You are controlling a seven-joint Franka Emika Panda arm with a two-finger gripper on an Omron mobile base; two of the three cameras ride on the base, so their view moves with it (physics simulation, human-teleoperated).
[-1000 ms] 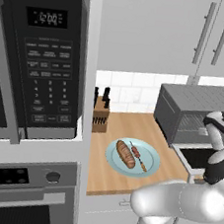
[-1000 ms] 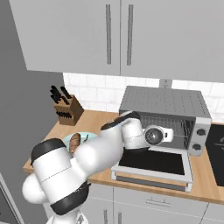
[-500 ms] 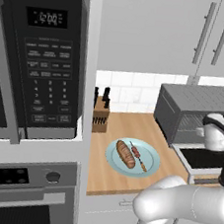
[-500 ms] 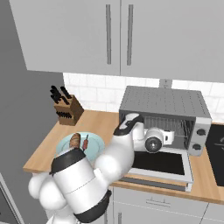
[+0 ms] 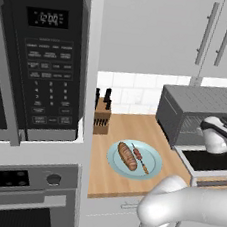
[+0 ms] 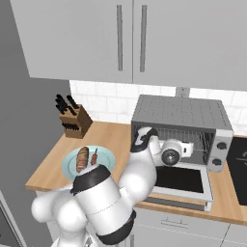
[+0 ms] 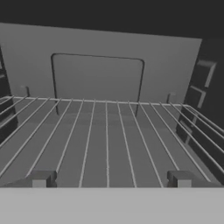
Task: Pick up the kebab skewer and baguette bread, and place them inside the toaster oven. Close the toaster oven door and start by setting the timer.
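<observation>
Tool (image 7: pixel 109 183) wide open, empty, apparently inside toaster oven (image 6: pixel 183 116) over its bare rack, while kebab skewer (image 5: pixel 140 158) and baguette bread (image 5: pixel 127 156) sit on the plate (image 5: pixel 151 173).

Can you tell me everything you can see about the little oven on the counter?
The toaster oven is a boxy dark grey metal box with a ribbed top, standing on the wooden counter against the tiled wall. Its silver-framed door with dark glass hangs folded down flat in front, so it is open. Two round knobs sit on its right side. Inside is a wire rack of thin bars with no food on it. The robot's open claw is at its mouth, just above the rack.
</observation>
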